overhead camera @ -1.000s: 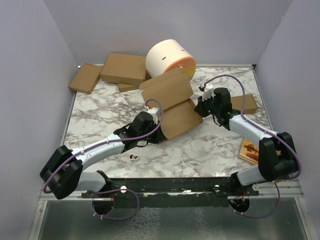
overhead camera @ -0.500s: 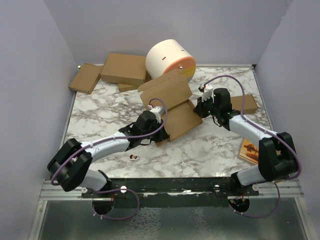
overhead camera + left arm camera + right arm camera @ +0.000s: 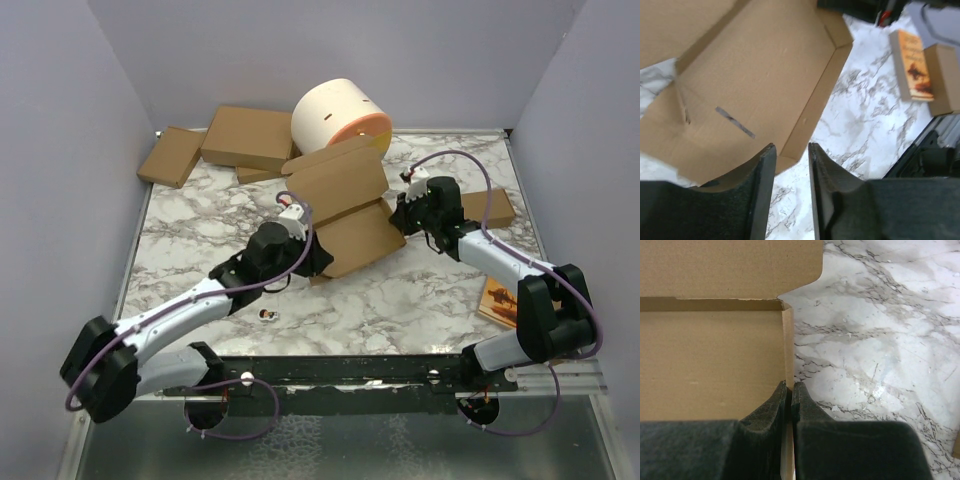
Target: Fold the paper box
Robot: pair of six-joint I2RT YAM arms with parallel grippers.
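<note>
The paper box point(image 3: 345, 200) is a half-formed brown cardboard mailer in the middle of the table, its lid flap raised at the back. My right gripper point(image 3: 399, 216) is at its right side and is shut on the upright right side wall point(image 3: 787, 347), as the right wrist view point(image 3: 790, 385) shows. My left gripper point(image 3: 310, 262) is at the box's near left corner. In the left wrist view point(image 3: 791, 147) its fingers stand apart with the box and marble beyond them. The box panel with a slit point(image 3: 755, 85) lies just ahead.
A white cylinder with an orange face point(image 3: 340, 115) stands behind the box. Brown cartons point(image 3: 248, 137) lie at the back left, a small carton point(image 3: 492, 207) at the right. An orange book point(image 3: 500, 300) lies near the right edge, and a small round object point(image 3: 267, 317) near the front.
My left arm has risen a little at the box's near edge. The box's front panel has settled slightly. The right gripper has kept its hold.
</note>
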